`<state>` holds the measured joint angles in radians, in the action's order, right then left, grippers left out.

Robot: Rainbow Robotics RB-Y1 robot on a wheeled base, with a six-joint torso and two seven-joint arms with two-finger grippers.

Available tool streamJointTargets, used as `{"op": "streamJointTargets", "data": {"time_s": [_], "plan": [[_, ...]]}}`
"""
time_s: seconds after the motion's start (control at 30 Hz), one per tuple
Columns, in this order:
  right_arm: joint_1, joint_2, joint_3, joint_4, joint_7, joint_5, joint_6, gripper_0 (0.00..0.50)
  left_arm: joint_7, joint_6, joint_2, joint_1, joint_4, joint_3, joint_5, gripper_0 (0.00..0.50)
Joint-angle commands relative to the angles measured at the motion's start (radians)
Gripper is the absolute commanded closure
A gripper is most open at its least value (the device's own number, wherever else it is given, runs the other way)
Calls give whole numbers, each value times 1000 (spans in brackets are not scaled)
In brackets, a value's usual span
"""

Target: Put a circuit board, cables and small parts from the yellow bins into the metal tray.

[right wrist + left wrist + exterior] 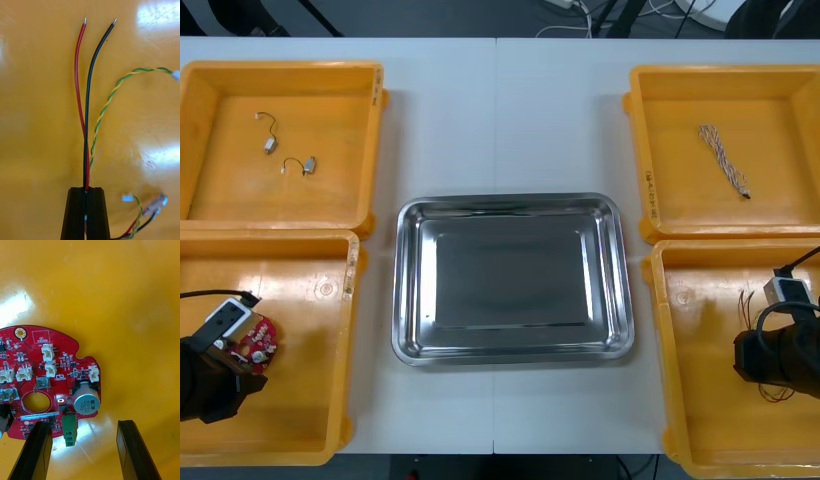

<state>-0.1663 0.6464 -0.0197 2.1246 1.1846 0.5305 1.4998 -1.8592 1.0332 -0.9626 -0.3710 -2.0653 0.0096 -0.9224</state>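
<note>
Left arm sits low at the table's near-left corner, inside the near-left yellow bin [300, 400]. The left gripper [84, 450] is spread wide, straddling the edge of the round red circuit board [41, 367], which lies flat on the bin floor. One finger overlaps the board's rim, and the green terminal block [69, 430] lies between the fingers. Right arm sits in the near-right yellow bin [700, 400]. The right gripper [86, 191] is pinched narrow on a red and black wire pair [84, 112], with a twisted yellow-green cable [108, 101] just beside it. The front view adds the bare, shiny metal tray [510, 275] at table centre, two small metal parts [270, 145] in the far-left yellow bin [330, 200], and a pale twisted cable [725, 160] in the far-right yellow bin [680, 200].
</note>
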Motion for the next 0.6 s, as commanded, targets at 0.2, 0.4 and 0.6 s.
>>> {"op": "streamJointTargets", "data": {"time_s": [0.2, 0.4, 0.6], "plan": [[67, -13, -135, 150, -39, 26, 195, 500, -97, -27, -41, -37, 11, -27, 22, 0], [131, -36, -215, 201, -30, 62, 346, 500, -97, -42, -41, -37, 21, -36, 30, 0], [197, -59, -287, 232, -23, 98, 420, 500, -98, -64, -41, -37, 28, -46, 33, 0]]}}
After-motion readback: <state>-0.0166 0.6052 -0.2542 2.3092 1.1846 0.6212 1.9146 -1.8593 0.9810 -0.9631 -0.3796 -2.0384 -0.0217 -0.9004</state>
